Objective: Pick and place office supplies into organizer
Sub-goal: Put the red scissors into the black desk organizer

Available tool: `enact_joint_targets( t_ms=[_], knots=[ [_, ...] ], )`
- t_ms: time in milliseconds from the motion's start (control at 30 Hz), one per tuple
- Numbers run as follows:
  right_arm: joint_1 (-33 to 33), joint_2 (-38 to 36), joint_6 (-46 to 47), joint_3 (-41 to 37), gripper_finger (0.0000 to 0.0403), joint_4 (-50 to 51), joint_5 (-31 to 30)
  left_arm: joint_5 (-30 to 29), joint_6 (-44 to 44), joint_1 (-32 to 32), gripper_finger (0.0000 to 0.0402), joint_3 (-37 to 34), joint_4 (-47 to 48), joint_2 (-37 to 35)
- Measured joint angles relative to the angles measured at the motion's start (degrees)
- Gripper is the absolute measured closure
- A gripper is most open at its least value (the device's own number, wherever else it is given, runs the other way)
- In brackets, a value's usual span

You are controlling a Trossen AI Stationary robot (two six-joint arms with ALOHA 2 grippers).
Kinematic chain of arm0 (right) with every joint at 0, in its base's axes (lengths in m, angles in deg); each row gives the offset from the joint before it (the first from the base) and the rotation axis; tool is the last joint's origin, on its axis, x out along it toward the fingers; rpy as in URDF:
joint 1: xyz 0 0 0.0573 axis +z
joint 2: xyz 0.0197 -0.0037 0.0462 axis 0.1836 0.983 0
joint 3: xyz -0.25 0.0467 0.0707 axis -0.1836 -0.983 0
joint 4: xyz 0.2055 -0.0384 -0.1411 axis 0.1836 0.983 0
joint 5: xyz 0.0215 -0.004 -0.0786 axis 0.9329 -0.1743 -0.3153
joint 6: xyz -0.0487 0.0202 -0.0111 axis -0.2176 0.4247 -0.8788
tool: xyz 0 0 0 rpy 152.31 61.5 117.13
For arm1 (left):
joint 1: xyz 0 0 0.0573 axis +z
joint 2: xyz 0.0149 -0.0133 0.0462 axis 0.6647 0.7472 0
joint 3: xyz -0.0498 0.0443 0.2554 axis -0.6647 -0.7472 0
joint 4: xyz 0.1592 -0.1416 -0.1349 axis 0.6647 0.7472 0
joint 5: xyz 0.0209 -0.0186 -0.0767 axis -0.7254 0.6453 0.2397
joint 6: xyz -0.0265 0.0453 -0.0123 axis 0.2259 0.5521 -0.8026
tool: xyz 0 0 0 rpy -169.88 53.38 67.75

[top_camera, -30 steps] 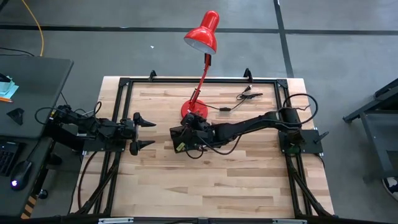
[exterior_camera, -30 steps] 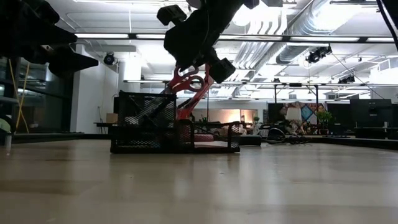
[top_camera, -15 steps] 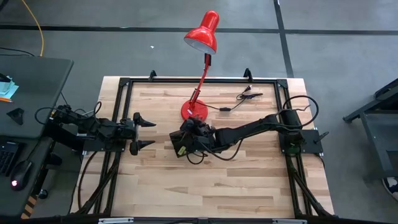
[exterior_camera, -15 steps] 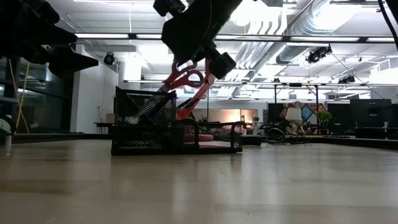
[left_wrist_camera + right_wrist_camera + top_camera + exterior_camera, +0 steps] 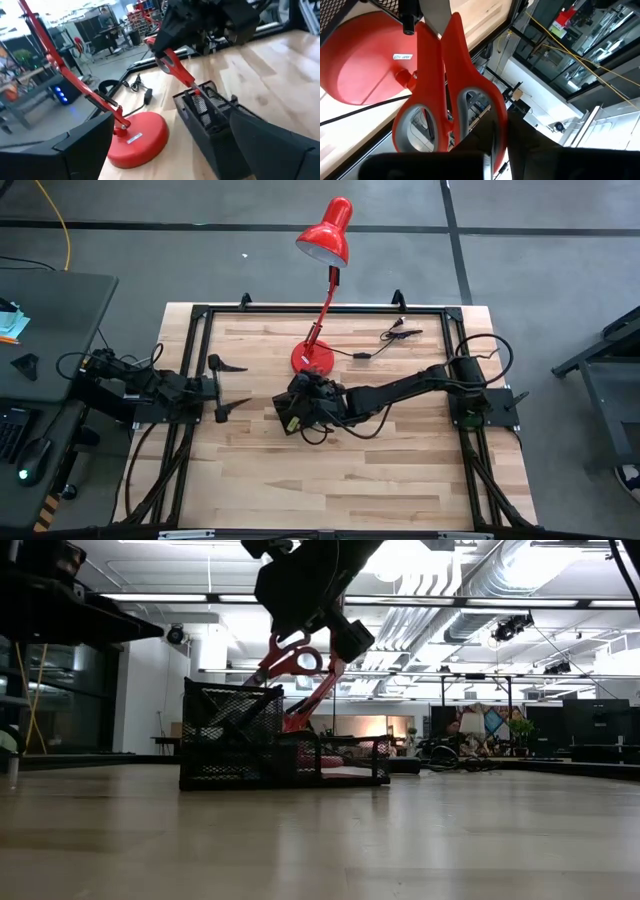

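- The right arm stretches low across the bench (image 5: 380, 470), its right gripper (image 5: 300, 402) tipped downward over the organizer (image 5: 280, 750).
- That gripper is clamped tight on the red-handled scissors (image 5: 298, 675) by the handle loops; the blades slant down from it into the organizer's tall mesh compartment.
- Just beyond the gripper stands the red lamp (image 5: 318, 355), its round base beside the organizer.
- The left arm waits at the bench's left edge, its left gripper (image 5: 228, 386) spread wide, holding nothing, pointing toward the organizer.
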Motion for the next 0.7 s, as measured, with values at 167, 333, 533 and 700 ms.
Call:
enact_joint_targets(
  t_ms=[167, 333, 533, 700],
  knots=[
    [0.0, 0.0, -0.8, 0.0, 0.0394, -0.5, 0.9, 1.4, -2.8, 0.0, 0.0021, 0.0, -0.2, 0.0],
    [0.0, 0.0, -1.8, 0.0, 0.0389, -0.6, 0.9, 7.1, -17.0, 0.0, 0.0021, 0.0, -0.8, 0.0],
    [0.0, 0.0, -2.2, 0.0, 0.0397, -0.6, 0.7, 6.9, -19.2, 0.0, 0.0021, 0.0, -4.6, 0.0],
    [0.0, 0.0, -1.3, 0.0, 0.0389, -0.6, 0.8, 14.8, -19.7, 0.0, 0.0021, 0.0, -7.5, 0.0]
  ],
)
